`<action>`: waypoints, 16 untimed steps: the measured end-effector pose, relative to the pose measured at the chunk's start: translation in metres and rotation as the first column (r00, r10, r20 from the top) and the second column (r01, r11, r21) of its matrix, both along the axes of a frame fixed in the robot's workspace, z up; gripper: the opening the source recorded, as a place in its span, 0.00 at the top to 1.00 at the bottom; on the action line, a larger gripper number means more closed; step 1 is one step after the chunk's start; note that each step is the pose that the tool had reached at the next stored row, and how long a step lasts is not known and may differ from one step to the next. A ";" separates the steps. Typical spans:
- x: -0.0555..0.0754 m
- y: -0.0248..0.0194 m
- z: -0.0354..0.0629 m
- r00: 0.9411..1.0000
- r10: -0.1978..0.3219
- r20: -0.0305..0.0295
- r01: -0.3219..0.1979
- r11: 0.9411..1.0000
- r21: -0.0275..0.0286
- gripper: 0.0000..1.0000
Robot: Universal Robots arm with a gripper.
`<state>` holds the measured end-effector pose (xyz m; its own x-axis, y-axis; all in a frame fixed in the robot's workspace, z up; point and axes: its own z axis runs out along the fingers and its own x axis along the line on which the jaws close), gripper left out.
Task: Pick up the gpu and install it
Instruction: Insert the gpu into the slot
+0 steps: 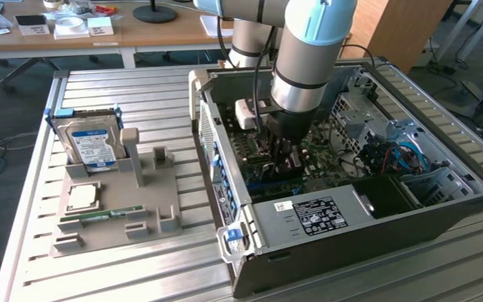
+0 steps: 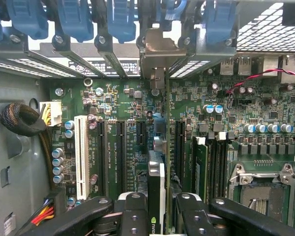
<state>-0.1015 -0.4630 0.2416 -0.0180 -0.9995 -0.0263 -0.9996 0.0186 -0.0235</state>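
Here the gripper has its black fingers closed partway on the gpu, a slim card seen edge-on, held upright over the green board inside the case, among the long slots. Likely risk: if the card tilts or sits off the slot line, its edge could jam or scrape the small round capacitors nearby.
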 end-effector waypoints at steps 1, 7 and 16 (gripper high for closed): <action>0.000 0.0000 0.0000 1.000 0.000 0.000 0.000 1.000 0.000 0.73; -0.001 0.0000 0.0000 1.000 0.000 0.001 0.000 1.000 0.000 0.73; -0.002 0.0000 -0.0001 1.000 0.000 0.003 0.000 1.000 0.000 0.73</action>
